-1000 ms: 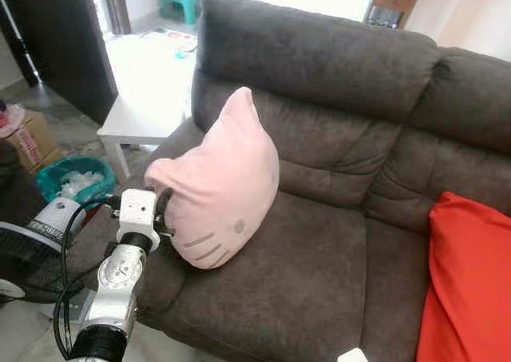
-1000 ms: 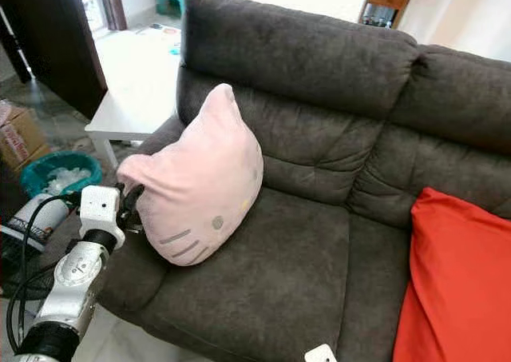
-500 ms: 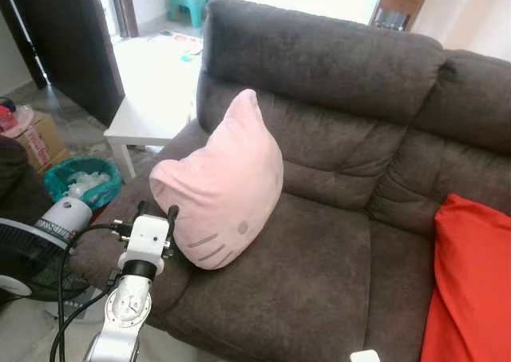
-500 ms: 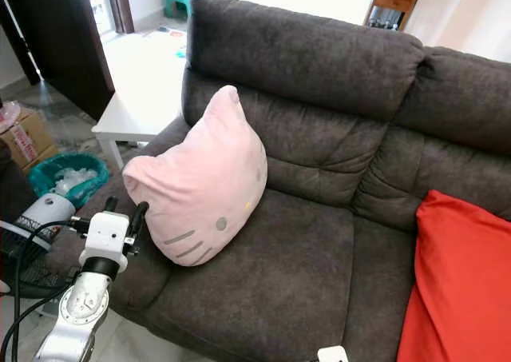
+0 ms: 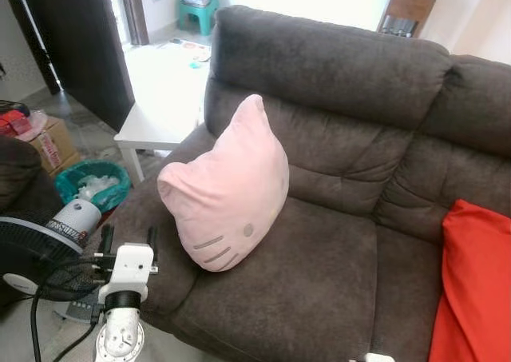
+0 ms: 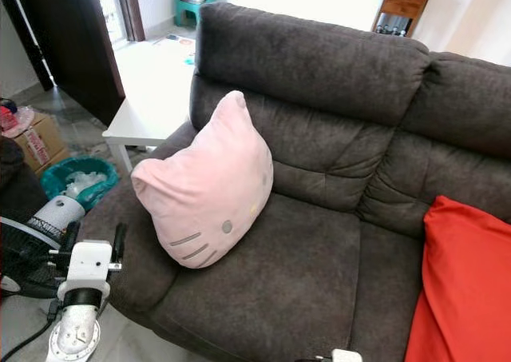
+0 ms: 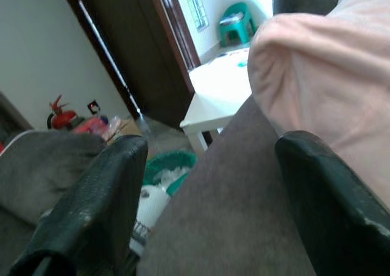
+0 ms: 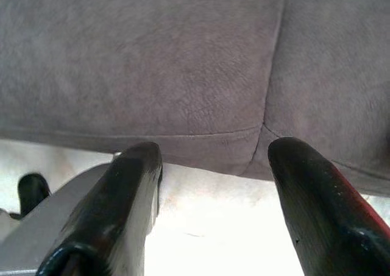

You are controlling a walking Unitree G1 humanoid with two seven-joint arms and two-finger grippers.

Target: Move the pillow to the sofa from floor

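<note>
The pink cat-face plush pillow (image 5: 227, 190) stands upright on the dark brown fabric sofa (image 5: 335, 282), leaning against its backrest beside the armrest. The left gripper (image 5: 128, 238) hovers near the armrest, apart from the pillow, fingers spread and empty. The right gripper (image 8: 213, 209) is spread too, before the sofa's front. No writing is legible.

A dark grey-brown sofa (image 5: 319, 290) spans the centre and right of the frame. A pink cat-face pillow (image 5: 227, 190) stands propped on its left seat against the backrest, while a red cushion (image 5: 473, 286) lies on the seat at the lower right edge.
</note>
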